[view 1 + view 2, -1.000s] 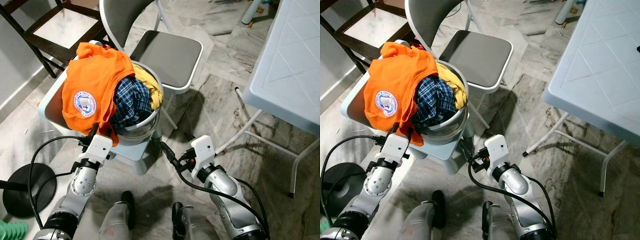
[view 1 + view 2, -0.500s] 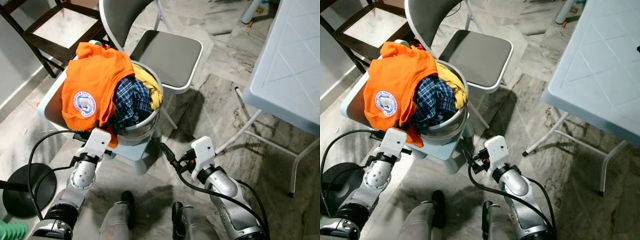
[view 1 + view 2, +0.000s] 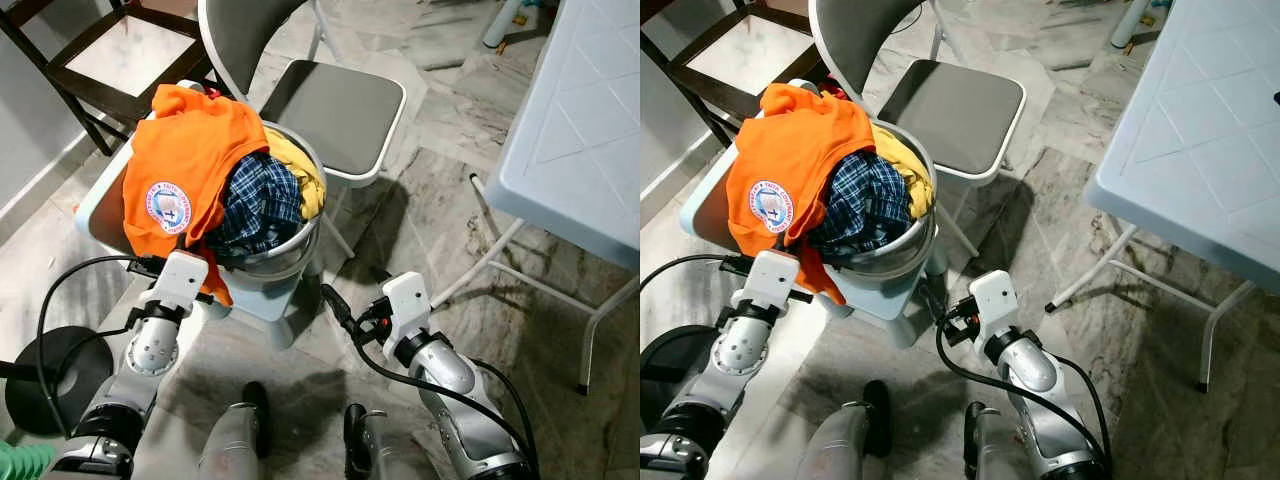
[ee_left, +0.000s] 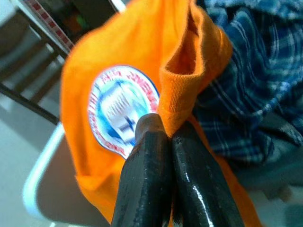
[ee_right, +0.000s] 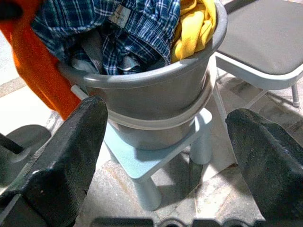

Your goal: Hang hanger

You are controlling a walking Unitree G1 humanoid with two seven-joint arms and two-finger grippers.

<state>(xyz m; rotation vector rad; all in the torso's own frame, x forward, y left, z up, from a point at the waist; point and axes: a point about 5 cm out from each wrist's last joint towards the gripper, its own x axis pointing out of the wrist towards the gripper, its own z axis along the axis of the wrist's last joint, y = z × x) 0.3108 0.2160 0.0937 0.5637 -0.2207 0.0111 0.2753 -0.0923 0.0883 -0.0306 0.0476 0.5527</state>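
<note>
The left gripper has moved left and slightly up, fingers pressed together, pinching the hem of the orange T-shirt with a round printed badge. The shirt is draping over the grey plastic bucket, which is sitting on a pale blue stool beside blue plaid and yellow clothes. The right gripper is hovering spread wide, near the bucket. I cannot tell where a hanger is.

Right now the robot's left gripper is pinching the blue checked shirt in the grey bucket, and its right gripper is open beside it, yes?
Not quite. The left gripper is shut on the orange T-shirt, as the left wrist view shows; the blue checked shirt lies untouched in the grey bucket. The right gripper is indeed open.
</note>
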